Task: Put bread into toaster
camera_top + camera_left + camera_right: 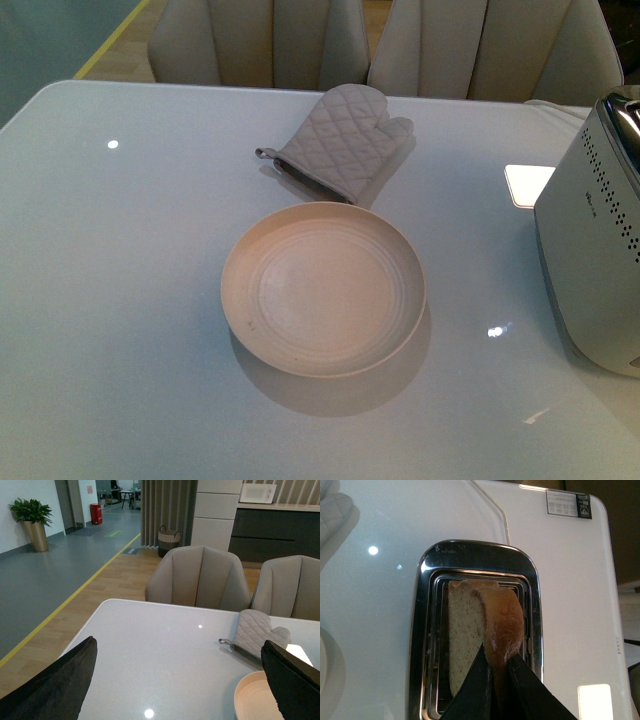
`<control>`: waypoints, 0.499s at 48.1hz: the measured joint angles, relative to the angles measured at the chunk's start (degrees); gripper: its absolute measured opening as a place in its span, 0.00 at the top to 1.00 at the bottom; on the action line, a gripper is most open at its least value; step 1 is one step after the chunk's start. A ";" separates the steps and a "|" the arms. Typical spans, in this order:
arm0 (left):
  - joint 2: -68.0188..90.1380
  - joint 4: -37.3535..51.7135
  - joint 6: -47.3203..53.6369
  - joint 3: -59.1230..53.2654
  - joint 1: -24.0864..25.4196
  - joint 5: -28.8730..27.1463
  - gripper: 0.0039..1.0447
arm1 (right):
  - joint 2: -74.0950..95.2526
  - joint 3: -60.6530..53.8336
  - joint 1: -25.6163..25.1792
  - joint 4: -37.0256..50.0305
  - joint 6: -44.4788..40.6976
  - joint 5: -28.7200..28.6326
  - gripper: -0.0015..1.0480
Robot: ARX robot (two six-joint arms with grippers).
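In the right wrist view my right gripper (pixel 496 667) is shut on the bread (pixel 485 625), a tan slice with a brown crust, held edge-on straight above the slots in the toaster's chrome top (pixel 475 560). In the front view the toaster (pixel 595 260) stands at the table's right edge, silvery-white with rows of dark vent holes; neither arm shows there. In the left wrist view my left gripper (pixel 180 680) is open and empty above the table, its dark fingers (pixel 60 680) wide apart.
A round cream plate (pixel 323 288) sits empty in the middle of the table. A quilted beige oven mitt (pixel 345 140) lies behind it. Beige chairs (pixel 270 40) stand along the far edge. A white cord (pixel 492 505) runs behind the toaster.
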 joint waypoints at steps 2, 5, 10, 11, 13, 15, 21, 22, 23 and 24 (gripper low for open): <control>0.00 0.00 0.00 0.00 0.00 0.00 0.06 | 0.35 -0.15 0.00 0.00 0.00 0.02 0.97; 0.00 0.00 0.00 0.00 0.00 0.00 0.06 | 0.92 -0.42 0.00 -0.02 -0.02 0.11 0.97; 0.00 0.00 0.00 0.00 0.00 0.00 0.06 | 2.43 -0.87 0.07 0.00 -0.04 0.22 0.97; 0.00 0.00 0.00 0.00 0.00 0.00 0.06 | 2.69 -1.18 0.13 0.07 -0.04 0.22 0.97; 0.02 0.00 0.00 0.00 0.00 0.00 0.06 | 3.15 -1.95 0.33 0.50 -0.04 0.20 0.97; 0.00 0.00 0.00 0.00 0.00 0.00 0.06 | 3.37 -2.49 0.39 1.01 -0.04 0.22 0.97; 0.00 0.00 0.00 0.00 0.00 0.00 0.06 | 4.00 -4.35 0.48 3.08 0.02 -0.11 0.96; 0.00 0.00 0.00 0.00 0.00 0.00 0.06 | 4.04 -4.55 0.48 3.32 0.02 -0.11 0.94; 0.00 0.00 0.00 0.00 0.00 0.00 0.06 | 4.07 -4.94 0.46 3.87 0.04 -0.11 0.91; 0.00 0.00 0.00 0.00 0.00 0.00 0.06 | 4.07 -5.33 0.46 4.42 0.11 -0.17 0.87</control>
